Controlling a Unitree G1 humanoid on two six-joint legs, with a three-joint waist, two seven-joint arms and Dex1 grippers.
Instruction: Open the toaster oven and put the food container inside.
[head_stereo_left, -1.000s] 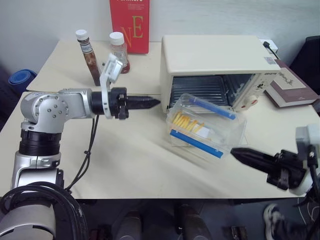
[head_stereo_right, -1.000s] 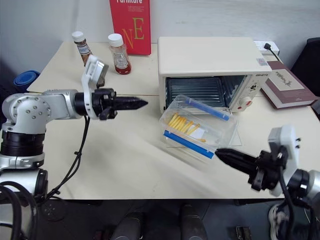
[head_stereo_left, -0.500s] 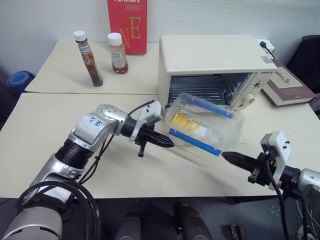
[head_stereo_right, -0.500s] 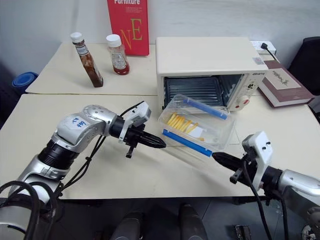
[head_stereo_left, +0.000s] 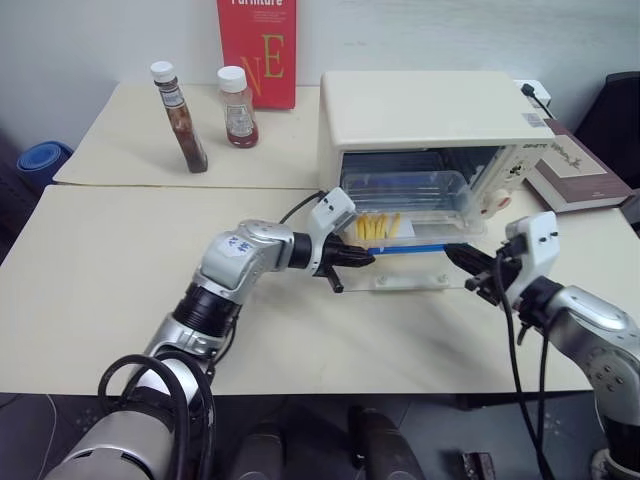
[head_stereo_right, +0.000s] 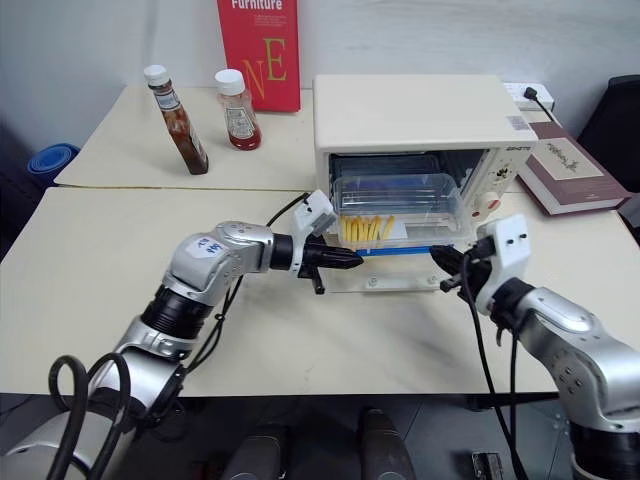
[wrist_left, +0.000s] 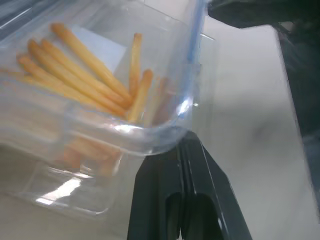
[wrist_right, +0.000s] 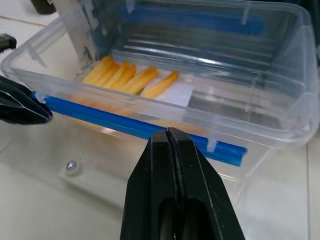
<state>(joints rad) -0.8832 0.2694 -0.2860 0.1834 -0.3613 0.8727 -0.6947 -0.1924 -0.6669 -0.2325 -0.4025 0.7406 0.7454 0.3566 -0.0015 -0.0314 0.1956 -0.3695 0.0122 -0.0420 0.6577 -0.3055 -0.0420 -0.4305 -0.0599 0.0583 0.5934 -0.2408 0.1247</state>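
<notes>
Both end effectors, left (head_stereo_left: 362, 257) and right (head_stereo_left: 458, 256), closed and empty, flank the food container (head_stereo_left: 408, 208) at the toaster oven (head_stereo_left: 425, 125) mouth; uneven pushing could skew it off the open door.

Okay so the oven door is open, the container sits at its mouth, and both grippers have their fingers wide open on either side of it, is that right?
Not quite. The oven is open with the container at its mouth, but both wrist views show the left gripper and right gripper with fingers shut, one at each end of it.
</notes>
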